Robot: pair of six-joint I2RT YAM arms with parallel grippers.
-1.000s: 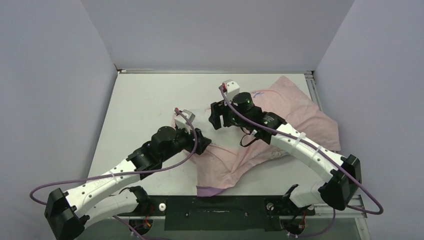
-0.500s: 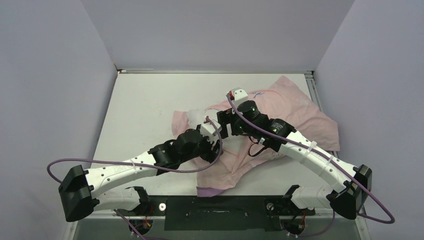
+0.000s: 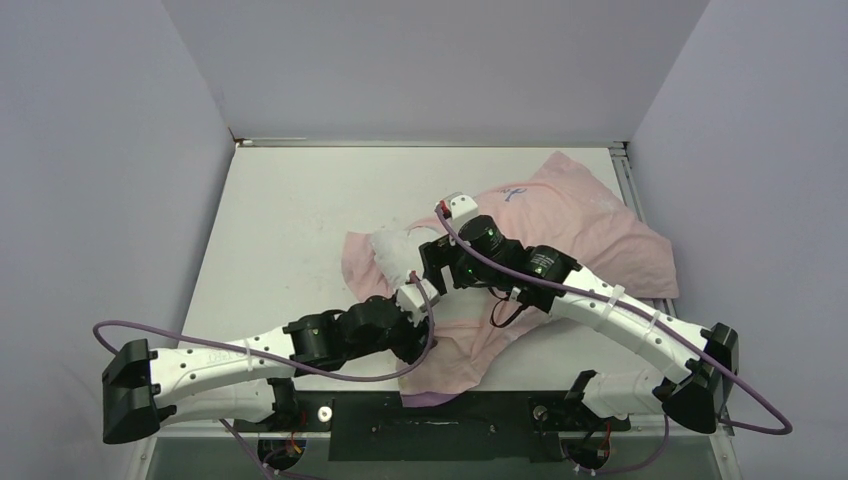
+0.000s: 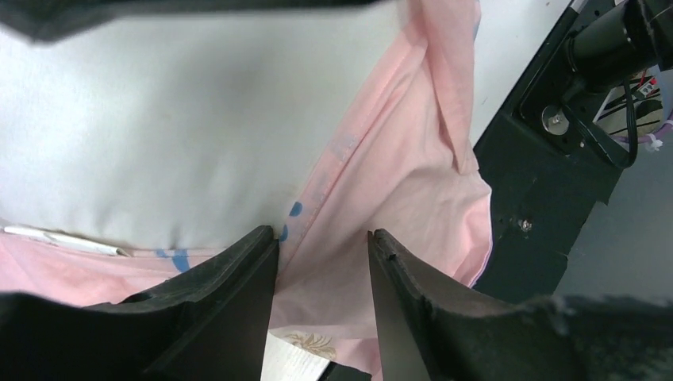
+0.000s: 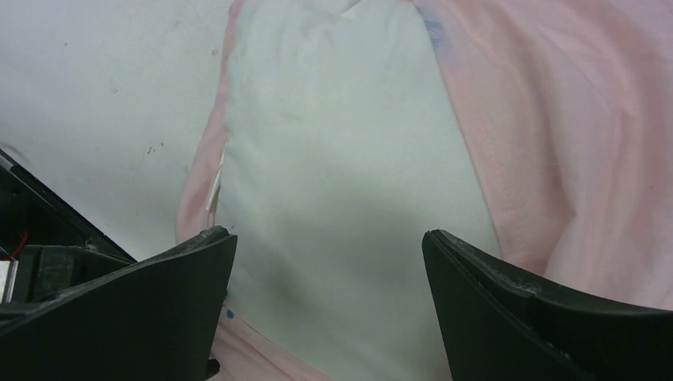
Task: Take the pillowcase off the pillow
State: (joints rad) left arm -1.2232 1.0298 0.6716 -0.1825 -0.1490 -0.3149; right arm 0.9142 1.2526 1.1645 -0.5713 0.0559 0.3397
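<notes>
The pale pink pillowcase (image 3: 590, 225) lies crumpled across the right half of the table. A corner of the plain white pillow (image 3: 392, 248) sticks out of its open left end. My right gripper (image 3: 428, 265) hovers just over that bare corner. In the right wrist view it (image 5: 327, 234) is wide open and empty above the pillow (image 5: 333, 159), with the pillowcase (image 5: 571, 119) to the right. My left gripper (image 3: 415, 345) is low at the near side. In the left wrist view it (image 4: 321, 234) is partly open, with the pillowcase hem (image 4: 397, 182) lying between its fingers, beside the pillow (image 4: 174, 135).
The white table (image 3: 290, 200) is walled on three sides. A black mounting plate (image 3: 440, 415) runs along the near edge and also shows in the left wrist view (image 4: 548, 159). A purple cable (image 3: 250, 365) loops beside the left arm.
My left arm has swung right and nearer, from the pillowcase's left edge to its near part. My right gripper has drawn back toward me. More white pillow now shows.
</notes>
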